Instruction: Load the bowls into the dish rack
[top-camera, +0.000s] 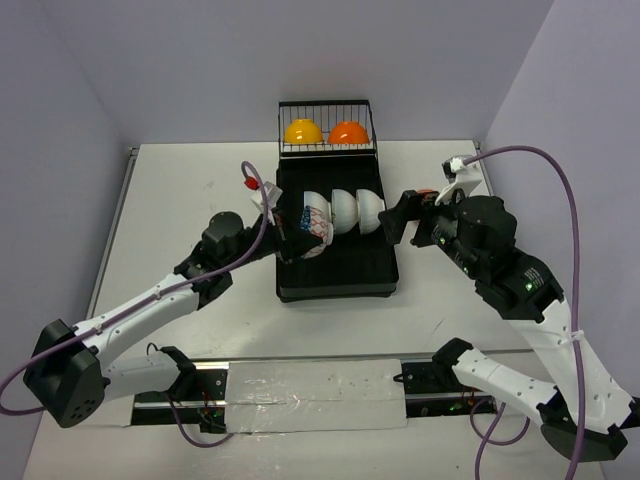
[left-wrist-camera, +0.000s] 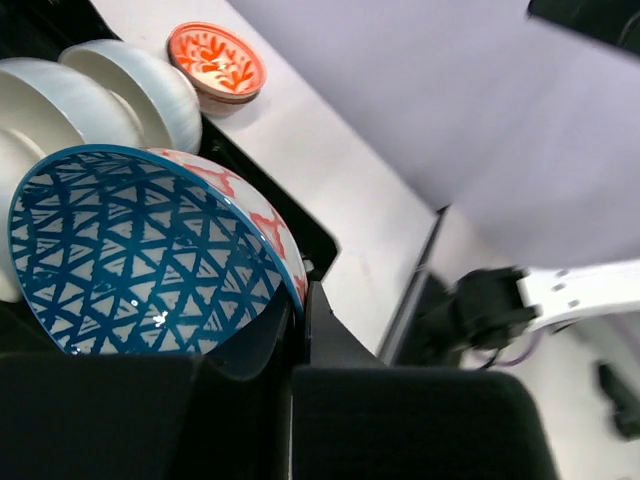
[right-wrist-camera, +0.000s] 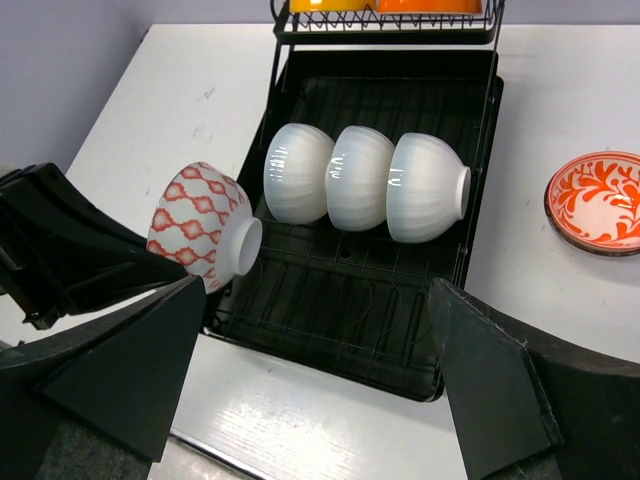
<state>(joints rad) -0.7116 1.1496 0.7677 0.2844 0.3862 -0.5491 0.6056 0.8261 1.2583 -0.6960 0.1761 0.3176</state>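
The black dish rack (top-camera: 340, 272) lies mid-table. Its wire basket holds a yellow bowl (top-camera: 302, 131) and an orange bowl (top-camera: 348, 131). Three white bowls (right-wrist-camera: 360, 177) stand on edge in a row in the tray. My left gripper (left-wrist-camera: 300, 310) is shut on the rim of a patterned bowl (left-wrist-camera: 140, 260), blue inside, held tilted over the tray's left side (right-wrist-camera: 200, 225), next to the white bowls. My right gripper (right-wrist-camera: 320, 380) is open and empty above the rack's near right part. Another red-white patterned bowl (right-wrist-camera: 597, 202) sits on the table right of the rack.
The right arm (top-camera: 480, 240) hangs over the table right of the rack and mostly hides the patterned bowl there in the top view. Purple walls close in the table at the back and sides. A taped strip (top-camera: 315, 392) runs along the near edge.
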